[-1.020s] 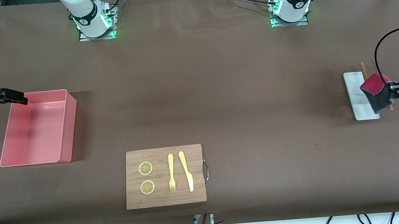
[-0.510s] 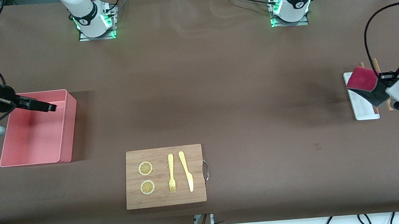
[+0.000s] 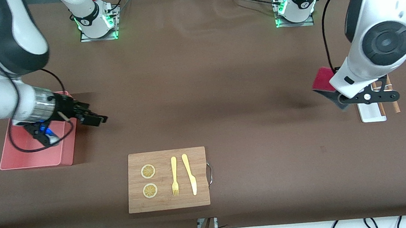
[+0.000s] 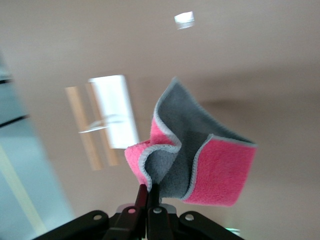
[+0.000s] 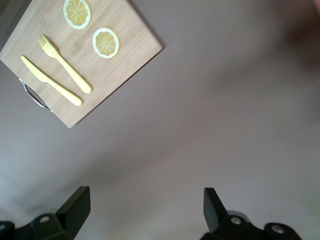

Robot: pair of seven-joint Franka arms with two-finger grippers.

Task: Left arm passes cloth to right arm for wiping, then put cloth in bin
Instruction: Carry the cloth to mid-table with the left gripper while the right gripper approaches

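The cloth (image 3: 323,79), pink-red on one side and dark grey on the other, hangs in the air over the brown table beside the white tray. My left gripper (image 4: 149,192) is shut on a fold of the cloth (image 4: 200,160); in the front view the left arm's white wrist (image 3: 352,81) hides the fingers. My right gripper (image 3: 96,119) is open and empty, in the air over the table just beside the pink bin (image 3: 32,160), toward the middle. The right wrist view shows its two fingers (image 5: 76,202) wide apart over bare table.
A white tray (image 3: 370,115) with two wooden chopsticks (image 3: 395,106) lies at the left arm's end. A wooden cutting board (image 3: 168,203) with a yellow fork, a knife and two lemon slices lies near the front edge; it also shows in the right wrist view (image 5: 125,60).
The left arm has lifted the cloth off the tray area and carried it toward the table's middle. The right gripper has moved from over the bin out past its rim toward the middle.
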